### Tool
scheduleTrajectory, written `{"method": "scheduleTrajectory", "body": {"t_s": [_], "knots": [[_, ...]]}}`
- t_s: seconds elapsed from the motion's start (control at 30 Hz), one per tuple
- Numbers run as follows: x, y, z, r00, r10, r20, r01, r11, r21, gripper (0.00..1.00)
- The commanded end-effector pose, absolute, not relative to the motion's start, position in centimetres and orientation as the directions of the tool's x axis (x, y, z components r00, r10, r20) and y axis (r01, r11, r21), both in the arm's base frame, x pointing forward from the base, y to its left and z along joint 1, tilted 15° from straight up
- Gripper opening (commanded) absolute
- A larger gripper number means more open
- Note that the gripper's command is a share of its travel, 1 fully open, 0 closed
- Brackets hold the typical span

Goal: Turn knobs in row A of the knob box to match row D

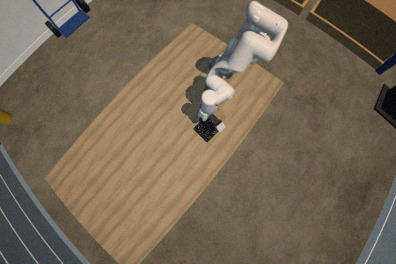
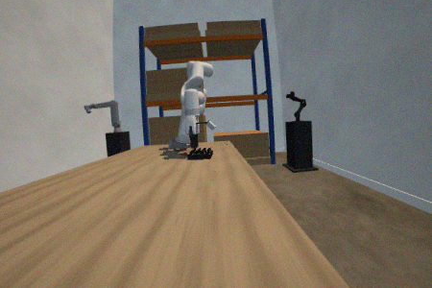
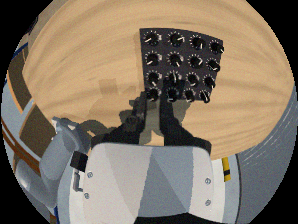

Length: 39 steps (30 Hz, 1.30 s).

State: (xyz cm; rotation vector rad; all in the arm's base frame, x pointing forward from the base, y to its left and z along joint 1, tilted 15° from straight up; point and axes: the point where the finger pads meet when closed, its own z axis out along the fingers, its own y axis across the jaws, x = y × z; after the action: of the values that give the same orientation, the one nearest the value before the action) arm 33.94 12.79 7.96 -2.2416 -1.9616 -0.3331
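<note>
I'd pinch each small, stiff-looking knob [image 3: 189, 95] by its sides; the box [image 1: 207, 128] [image 2: 201, 156] [image 3: 163, 49] might slide. My gripper [image 1: 203, 116] [image 2: 194, 145] [image 3: 153, 100] looks narrowly parted, empty.

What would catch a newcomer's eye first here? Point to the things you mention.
Probably the big white arm [image 1: 239, 55] [image 2: 192, 103], bent over one end of a long wooden table [image 1: 132, 143] [image 2: 182, 213]. Beneath its claw [image 3: 153, 100] sits a small black box [image 1: 207, 139] [image 2: 201, 156] [image 3: 165, 34] covered in rows of knobs. Behind the arm, a tall blue-and-orange shelf rack [image 2: 142, 84] rises against the far wall.
</note>
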Motion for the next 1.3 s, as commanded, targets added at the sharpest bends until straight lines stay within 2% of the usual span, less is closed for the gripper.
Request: {"method": "scheduleTrajectory", "body": {"t_s": [0.0,1.27], "knots": [[34.06,12.84,7.96,0.123,0.958,0.261,0.99,-0.138,0.04,0.19],[34.13,13.1,6.96,0.123,0.958,0.261,0.99,-0.138,0.04,0.19]]}}
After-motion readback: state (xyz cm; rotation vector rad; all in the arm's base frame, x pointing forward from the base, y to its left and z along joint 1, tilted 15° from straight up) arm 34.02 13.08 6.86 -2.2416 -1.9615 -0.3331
